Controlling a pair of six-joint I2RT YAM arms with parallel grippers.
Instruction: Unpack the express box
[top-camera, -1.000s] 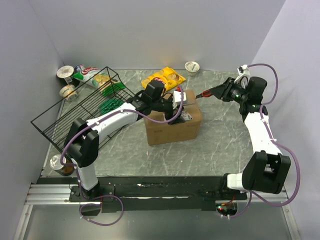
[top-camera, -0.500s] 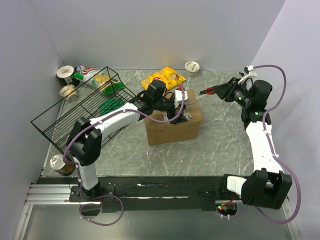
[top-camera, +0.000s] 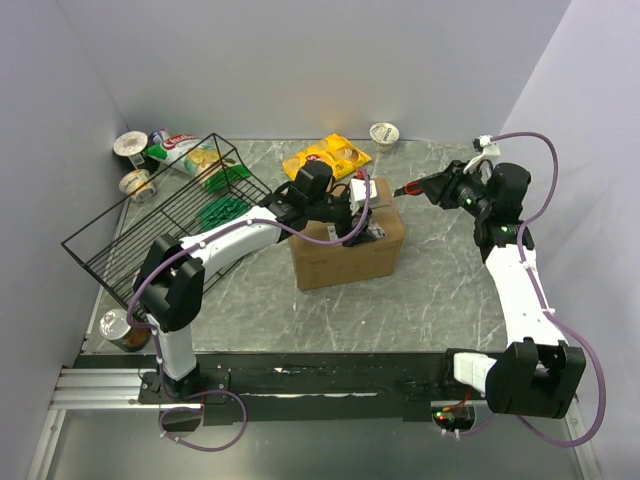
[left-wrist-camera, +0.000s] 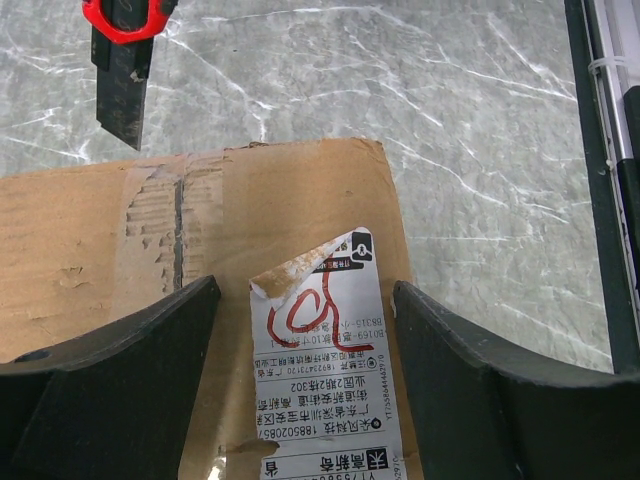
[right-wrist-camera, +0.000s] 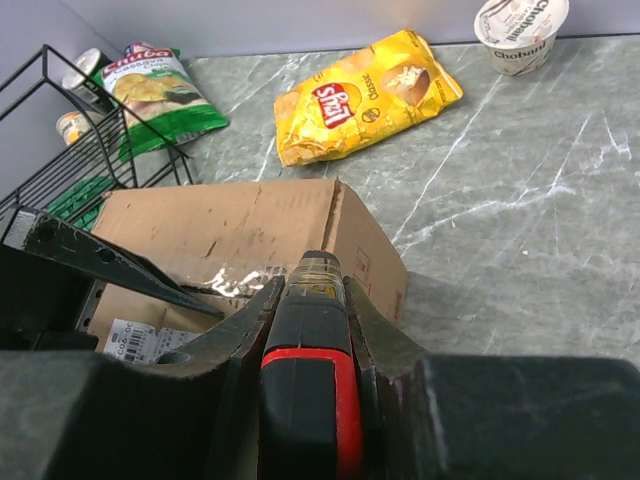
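Observation:
The express box (top-camera: 345, 250) is a brown carton in the middle of the table, its flaps still down. A white label (left-wrist-camera: 325, 370) with a peeled corner lies on its top (left-wrist-camera: 110, 240). My left gripper (top-camera: 356, 212) rests over the box top and is open, its fingers (left-wrist-camera: 120, 360) on either side of the label, gripping nothing. My right gripper (top-camera: 440, 187) is shut on a red and black utility knife (right-wrist-camera: 315, 330). The knife's tip (top-camera: 405, 190) hovers just off the box's right upper edge and also shows in the left wrist view (left-wrist-camera: 120, 70).
A black wire basket (top-camera: 150, 225) stands tilted at the left, with green packets inside it. A yellow chip bag (top-camera: 326, 157) and a yogurt cup (top-camera: 384, 133) lie behind the box. Cups (top-camera: 130, 146) and a green snack bag (right-wrist-camera: 155, 90) sit at the far left corner, a can (top-camera: 124, 331) at the near left.
The right arm swung back slightly and returned, so the knife sits again just right of the box. The left gripper stayed open over the label.

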